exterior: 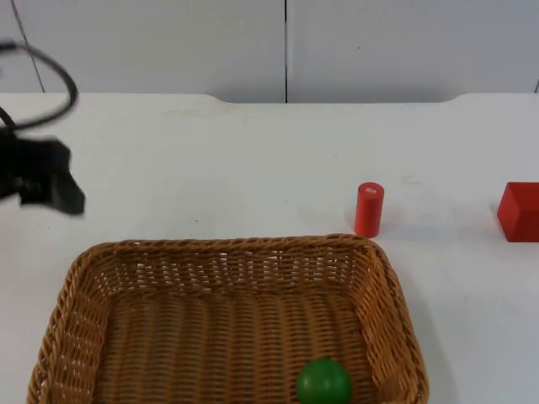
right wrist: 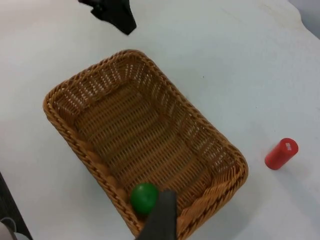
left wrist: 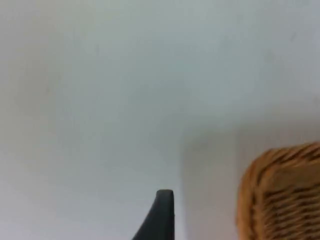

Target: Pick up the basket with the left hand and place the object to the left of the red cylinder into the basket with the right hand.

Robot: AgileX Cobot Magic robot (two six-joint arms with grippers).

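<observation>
The woven basket [exterior: 227, 246] rests on the white table near its front edge. A green ball [exterior: 323, 383] lies inside it, by the right front corner. The red cylinder [exterior: 369, 209] stands upright just behind the basket's right rear corner. My left gripper [exterior: 59, 192] hovers left of and behind the basket, apart from it; the left wrist view has the left gripper [left wrist: 162, 212] over bare table beside the basket [left wrist: 280, 192]. My right gripper [right wrist: 162, 215] hangs high over the basket [right wrist: 130, 130], well above the green ball [right wrist: 144, 197], with the red cylinder [right wrist: 281, 153] beyond.
A red cube [exterior: 520, 211] sits at the right edge of the table, right of the cylinder. The grey partition wall [exterior: 286, 46] closes off the back. Bare table stretches between the basket and the wall.
</observation>
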